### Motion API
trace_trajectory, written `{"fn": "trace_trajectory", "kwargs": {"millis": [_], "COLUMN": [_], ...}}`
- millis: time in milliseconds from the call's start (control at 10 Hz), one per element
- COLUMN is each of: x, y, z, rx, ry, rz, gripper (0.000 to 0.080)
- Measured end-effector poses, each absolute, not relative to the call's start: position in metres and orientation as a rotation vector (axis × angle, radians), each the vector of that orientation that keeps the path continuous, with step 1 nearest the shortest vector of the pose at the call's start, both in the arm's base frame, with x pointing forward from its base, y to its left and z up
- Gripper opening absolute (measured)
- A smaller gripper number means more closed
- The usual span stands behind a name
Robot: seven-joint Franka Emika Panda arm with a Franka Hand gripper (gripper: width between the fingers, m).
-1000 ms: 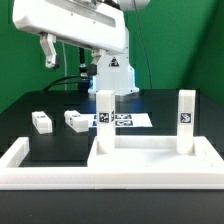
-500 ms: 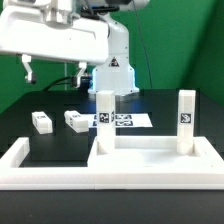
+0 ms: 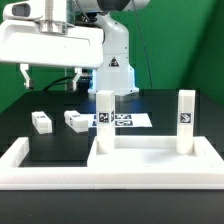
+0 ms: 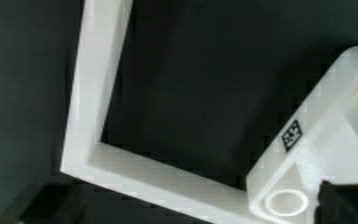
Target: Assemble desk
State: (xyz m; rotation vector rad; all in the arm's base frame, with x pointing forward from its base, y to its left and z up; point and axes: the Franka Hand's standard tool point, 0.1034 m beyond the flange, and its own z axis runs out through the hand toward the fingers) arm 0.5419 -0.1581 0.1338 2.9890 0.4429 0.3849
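The white tabletop panel point(image 3: 150, 152) lies at the front right in the exterior view, with two white legs standing upright on it, one at its left corner point(image 3: 103, 115) and one at its right point(image 3: 185, 120). Two loose legs point(image 3: 41, 121) point(image 3: 75, 120) lie on the black table behind. My gripper point(image 3: 50, 76) hangs high above the loose legs, open and empty. In the wrist view the gripper point(image 4: 202, 207) looks down on the tabletop's tagged side edge with a round ring at the corner; its fingers are dark shapes at the picture's edge.
A long low white barrier wall point(image 3: 45, 165) runs along the front and left; its corner shows in the wrist view point(image 4: 91, 150). The marker board point(image 3: 128, 120) lies at the back by the robot base point(image 3: 113, 75).
The arm has moved toward the exterior view's left and dropped lower. The legs and the tabletop have not moved.
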Motion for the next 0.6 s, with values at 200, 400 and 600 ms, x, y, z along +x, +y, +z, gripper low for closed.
{"fn": "trace_trajectory", "kwargs": {"millis": [200, 400, 600], "x": [0.526, 0.485, 0.479], "y": [-0.134, -0.115, -0.106], "z": [0.120, 0.103, 0.100], "rx": [3.085, 3.126, 3.144], "ry": [0.352, 0.296, 0.297], "rz": [0.181, -0.086, -0.258], "gripper": [0.0649, 0.0649, 0.0649]}}
